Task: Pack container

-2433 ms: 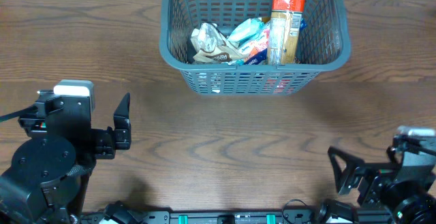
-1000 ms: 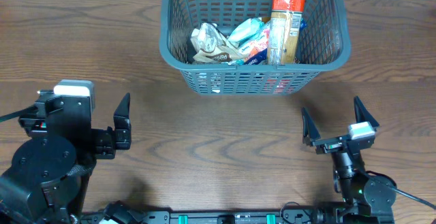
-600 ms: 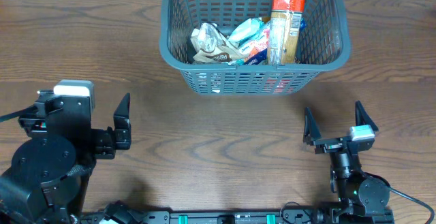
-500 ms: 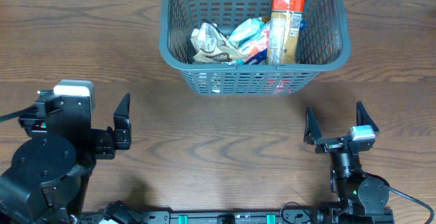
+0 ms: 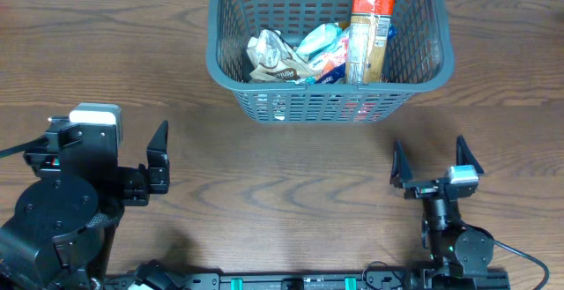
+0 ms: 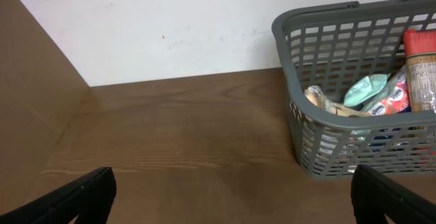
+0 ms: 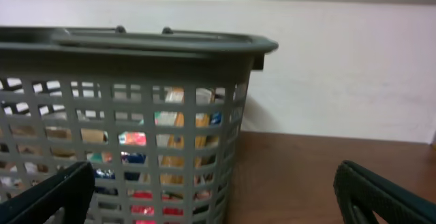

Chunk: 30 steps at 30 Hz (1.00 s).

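Left arm [image 5: 53, 219]: black, bulky rounded housings at 8 o'clock of the overhead view; a white block [image 5: 94, 116] is mounted on top.
Left tool [image 6: 231, 200]: matte black, tapered fingers.
Right arm [image 5: 460, 248]: black, slimmer, at 5 o'clock.
Right tool [image 5: 429, 162]: black pointed fingers; a small pale block [image 5: 463, 174] is fitted.
Cable [image 5: 524, 256]: thin, black.

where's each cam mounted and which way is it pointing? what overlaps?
Overhead: above the table, looking straight down at the container; left hand and right hand show, both open.
Left wrist: low, facing the far wall, container at right; own fingers in bottom corners.
Right wrist: low, close on the container's side; own fingers in bottom corners.
Shared: all three show the container and its packets.
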Tool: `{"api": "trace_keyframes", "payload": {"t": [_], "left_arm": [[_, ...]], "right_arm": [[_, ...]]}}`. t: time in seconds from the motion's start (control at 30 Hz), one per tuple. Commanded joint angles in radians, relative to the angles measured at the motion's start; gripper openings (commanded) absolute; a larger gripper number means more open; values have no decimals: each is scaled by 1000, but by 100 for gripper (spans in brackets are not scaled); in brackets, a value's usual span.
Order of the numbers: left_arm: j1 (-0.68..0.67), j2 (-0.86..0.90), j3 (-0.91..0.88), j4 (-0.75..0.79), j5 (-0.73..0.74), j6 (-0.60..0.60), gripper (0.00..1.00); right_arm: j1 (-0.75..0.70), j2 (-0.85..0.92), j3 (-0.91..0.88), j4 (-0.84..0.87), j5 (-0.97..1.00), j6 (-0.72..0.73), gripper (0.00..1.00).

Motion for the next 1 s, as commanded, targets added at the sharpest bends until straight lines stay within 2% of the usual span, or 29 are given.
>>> {"api": "trace_keyframes", "payload": {"t": [0.0, 0.37, 0.5, 0.97], "left_arm": [[0, -2, 9, -3, -8, -2, 99], [0, -2, 9, -3, -8, -2, 99], [0, -2, 9, -3, -8, -2, 99], [0, -2, 9, -3, -8, -2, 98]], "right_arm": [[9, -9, -13, -9, 21, 13, 99], [9, -9, -13, -211, 57, 13, 99], [9, -9, -13, -211, 74, -31, 99], [8, -9, -13, -210, 62, -32, 99]]}}
